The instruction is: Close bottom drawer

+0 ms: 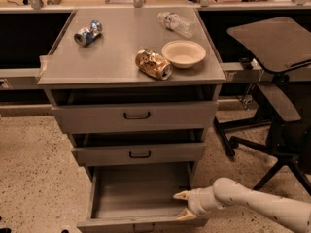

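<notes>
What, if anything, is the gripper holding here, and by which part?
Nothing is held. The gripper is open, its fingers spread over the right front corner of the pulled-out bottom drawer, gripping no part of it.

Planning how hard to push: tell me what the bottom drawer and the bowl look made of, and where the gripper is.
Bottom drawer: apparently grey sheet metal, matte, judging by thin flat walls and dull sheen.
Bowl: cream, matte, possibly paper or plastic; the look leaves it open.
Gripper: fingers spread, at the drawer's right front corner.
</notes>
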Available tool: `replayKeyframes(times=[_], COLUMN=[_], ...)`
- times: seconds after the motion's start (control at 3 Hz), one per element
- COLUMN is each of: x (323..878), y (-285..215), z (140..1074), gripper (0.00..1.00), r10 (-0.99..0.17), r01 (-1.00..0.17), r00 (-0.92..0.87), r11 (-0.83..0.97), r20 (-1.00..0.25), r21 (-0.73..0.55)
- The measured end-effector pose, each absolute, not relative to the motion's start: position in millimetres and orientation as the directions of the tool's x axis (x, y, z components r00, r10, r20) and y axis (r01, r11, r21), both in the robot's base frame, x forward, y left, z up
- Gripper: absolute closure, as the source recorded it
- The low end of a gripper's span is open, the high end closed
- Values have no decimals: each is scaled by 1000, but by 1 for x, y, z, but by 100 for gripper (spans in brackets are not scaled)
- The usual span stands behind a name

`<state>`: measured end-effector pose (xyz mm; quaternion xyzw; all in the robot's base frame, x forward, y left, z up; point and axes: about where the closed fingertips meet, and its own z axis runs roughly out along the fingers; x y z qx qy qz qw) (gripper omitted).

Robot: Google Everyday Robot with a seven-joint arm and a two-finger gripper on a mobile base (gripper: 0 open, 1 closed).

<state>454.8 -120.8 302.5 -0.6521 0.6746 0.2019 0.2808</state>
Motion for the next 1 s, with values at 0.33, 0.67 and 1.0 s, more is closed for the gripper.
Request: replayKeyframes(times=[0.33, 0.67, 1.0], x=[446, 438, 433], y=[-119, -114, -108], z=[259, 224, 210], gripper=[63, 86, 100], r10=[-765, -746, -749], r01=[-996, -997, -997], r00=[-32, -59, -67], r11=[74, 76, 67], r20=[-643, -664, -659], r21=[-39, 3, 26])
